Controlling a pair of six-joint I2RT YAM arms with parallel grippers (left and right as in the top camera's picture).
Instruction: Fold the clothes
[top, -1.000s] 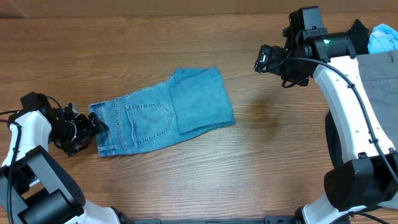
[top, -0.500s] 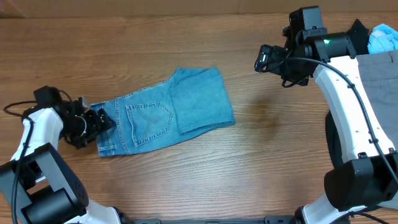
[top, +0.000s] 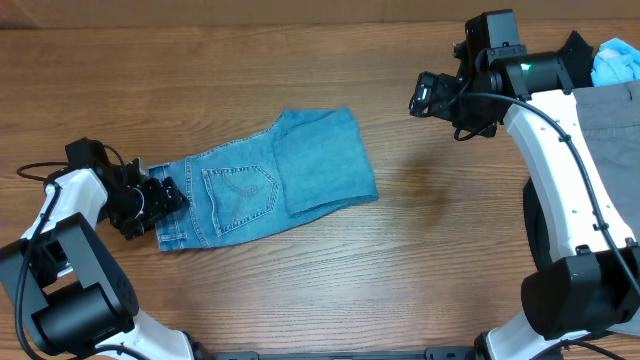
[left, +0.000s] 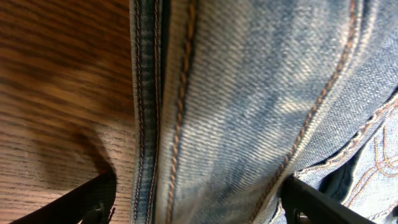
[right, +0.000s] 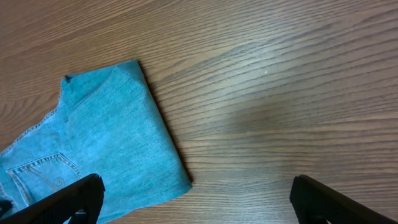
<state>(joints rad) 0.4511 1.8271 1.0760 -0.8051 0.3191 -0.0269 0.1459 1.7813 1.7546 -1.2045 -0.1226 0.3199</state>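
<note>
The right arm (top: 540, 140), down the 3 o'clock side of the overhead view, has smooth white shell links between bulky black joints. A black cable (top: 566, 150) runs along it, and a small green light (top: 523, 67) shows on the black wrist housing near 1 o'clock. The left arm (top: 72, 195), at 8 o'clock, matches it, with a thin black lead (top: 45, 170) looping beside it. The left claw (top: 168, 195) and right claw (top: 418, 98) are matt black. In the wrist views their fingers (right: 68, 199) appear as dark wedges at 5 and 7 o'clock.

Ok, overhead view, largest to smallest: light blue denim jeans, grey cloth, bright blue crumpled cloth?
1. light blue denim jeans
2. grey cloth, cropped by the frame
3. bright blue crumpled cloth, also cropped
</note>
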